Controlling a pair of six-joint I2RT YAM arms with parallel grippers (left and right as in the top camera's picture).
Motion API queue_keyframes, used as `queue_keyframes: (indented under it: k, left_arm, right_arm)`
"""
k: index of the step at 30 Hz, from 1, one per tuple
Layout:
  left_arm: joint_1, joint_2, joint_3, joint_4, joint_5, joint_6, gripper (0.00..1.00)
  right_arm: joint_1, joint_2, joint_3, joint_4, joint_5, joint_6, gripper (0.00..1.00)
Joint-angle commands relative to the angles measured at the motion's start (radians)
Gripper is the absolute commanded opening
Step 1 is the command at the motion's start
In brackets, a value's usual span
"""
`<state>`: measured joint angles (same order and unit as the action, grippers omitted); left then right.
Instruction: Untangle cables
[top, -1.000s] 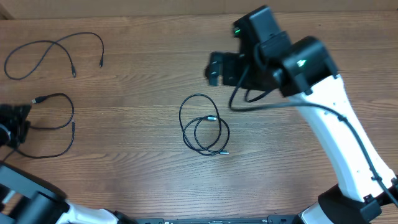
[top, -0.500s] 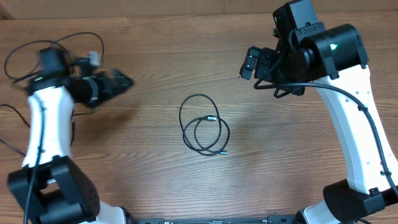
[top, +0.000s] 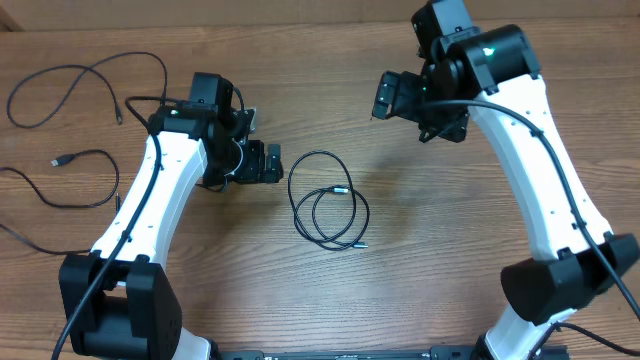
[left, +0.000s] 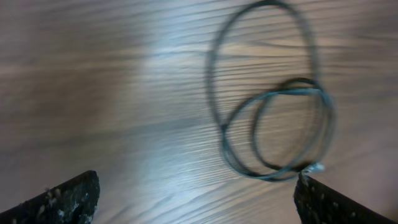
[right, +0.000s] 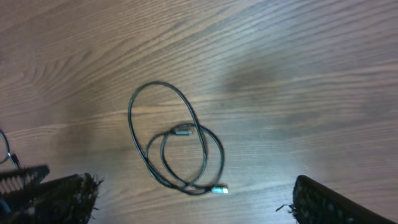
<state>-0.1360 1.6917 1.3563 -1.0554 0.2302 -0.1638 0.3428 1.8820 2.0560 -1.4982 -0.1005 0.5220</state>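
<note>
A thin black cable (top: 292, 195) with silver-tipped plugs lies coiled in overlapping loops at the table's centre. It also shows in the left wrist view (left: 211, 81) and the right wrist view (right: 131, 118). My left gripper (top: 268, 163) is open and empty, just left of the coil and apart from it; its fingertips (left: 199, 205) straddle bare wood near the coil's lower edge. My right gripper (top: 385, 97) is open and empty, raised to the upper right of the coil; its fingers (right: 193, 205) frame the table below the coil.
Two more thin black cables lie at the far left: one looped at the back left (top: 85, 68), and one with a plug end (top: 60, 160) below it, running off the left edge. The wooden table (top: 450, 250) is bare at the front right.
My left arm has swung in from the far left to sit beside the central coil. My right gripper has drawn back to the right, then edged slightly left. The cables have not moved.
</note>
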Motion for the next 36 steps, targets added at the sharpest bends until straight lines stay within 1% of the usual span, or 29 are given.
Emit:
queue_keyframes:
  k: [1, 4, 5, 8, 11, 12, 13, 17, 19, 22, 23, 24, 27, 33, 36]
  left_arm:
    - [0.005, 0.005, 0.003, -0.012, -0.157, -0.121, 0.99]
    - [0.005, 0.005, 0.002, -0.026, -0.124, -0.134, 1.0]
    - [0.005, 0.005, 0.001, -0.036, -0.101, -0.132, 0.99]
    - [0.005, 0.005, 0.0, -0.059, -0.1, -0.137, 1.0]
    - [0.005, 0.005, -0.002, -0.062, -0.1, -0.137, 0.99]
    - [0.005, 0.005, -0.002, -0.061, -0.1, -0.137, 0.99]
    - [0.004, 0.005, -0.002, -0.058, -0.1, -0.137, 1.0]
    - [-0.002, 0.005, -0.002, -0.051, -0.1, -0.137, 0.99]
    - [-0.002, 0.005, -0.002, -0.046, -0.1, -0.137, 1.0]
    - [-0.002, 0.005, -0.002, -0.046, -0.099, -0.137, 1.0]
    - [-0.002, 0.005, -0.002, -0.048, -0.098, -0.142, 1.0]
    - [-0.002, 0.005, -0.002, -0.051, -0.098, -0.154, 1.0]
    - [-0.002, 0.005, -0.002, -0.052, -0.098, -0.178, 1.0]
    - [-0.002, 0.005, -0.002, -0.047, -0.099, -0.177, 1.0]
    - [-0.002, 0.005, -0.002, -0.044, -0.099, -0.177, 1.0]
  right_arm:
    - [0.005, 0.016, -0.015, 0.021, -0.065, -0.018, 0.97]
    - [0.005, 0.018, -0.015, 0.074, -0.129, -0.084, 1.0]
    - [0.005, 0.021, -0.015, 0.082, -0.124, -0.086, 1.0]
    - [0.005, 0.044, -0.021, 0.083, -0.091, -0.086, 1.0]
    - [0.005, 0.075, -0.072, 0.107, -0.087, -0.103, 0.99]
    - [0.006, 0.083, -0.095, 0.121, -0.095, -0.108, 0.94]
    - [0.008, 0.094, -0.122, 0.139, -0.105, -0.108, 0.85]
    - [0.024, 0.113, -0.199, 0.212, -0.111, -0.108, 0.75]
    - [0.037, 0.118, -0.24, 0.264, -0.111, -0.108, 0.73]
    - [0.062, 0.126, -0.298, 0.333, -0.111, -0.108, 0.56]
    - [0.071, 0.127, -0.32, 0.357, -0.111, -0.108, 0.51]
    - [0.08, 0.127, -0.345, 0.38, -0.111, -0.107, 0.49]
    - [0.104, 0.127, -0.419, 0.453, -0.111, -0.099, 0.48]
    - [0.13, 0.127, -0.557, 0.608, -0.11, -0.099, 0.47]
    - [0.14, 0.127, -0.6, 0.65, -0.085, -0.101, 0.47]
